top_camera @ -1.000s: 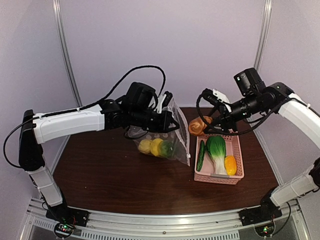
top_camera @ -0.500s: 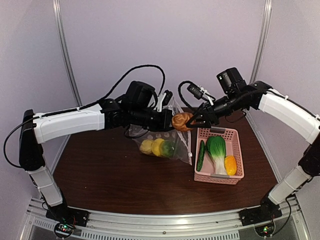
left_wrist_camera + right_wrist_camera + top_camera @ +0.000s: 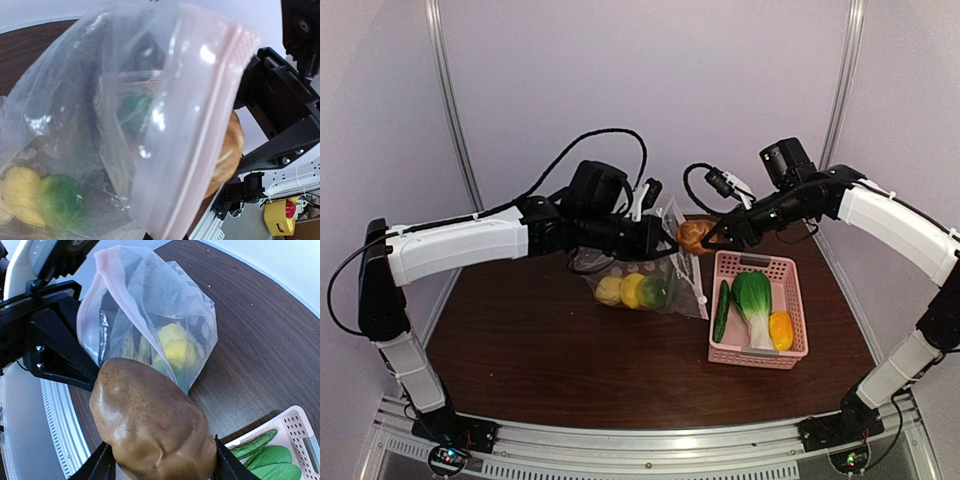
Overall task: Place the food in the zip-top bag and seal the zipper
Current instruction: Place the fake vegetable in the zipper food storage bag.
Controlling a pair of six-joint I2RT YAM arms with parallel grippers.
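The left gripper [image 3: 657, 240] is pinched shut on the upper edge of the zip-top bag [image 3: 665, 282], seemingly at the zipper [image 3: 200, 125]. The right gripper [image 3: 705, 237] clasps a brown bread piece [image 3: 692, 234] just beside that raised rim, with bare table [image 3: 540, 350] separating the bag from the pink basket [image 3: 790, 355].

1. Bag [image 3: 155, 305]: thin clear plastic, crinkled, glossy with white glints.
2. Zipper [image 3: 200, 135]: pale pink strip, finely ribbed, matt.
3. Bread [image 3: 150, 425]: brown, smooth, shiny like moulded plastic, faintly speckled.
4. Lemons [image 3: 611, 291], seen through the bag: yellow, dull.
5. Table [image 3: 540, 350]: dark brown wood grain, low sheen.
6. Basket [image 3: 757, 357], lower right: pink perforated plastic, matt.
7. Arms [image 3: 460, 250]: white smooth plastic shells, black matt joints.
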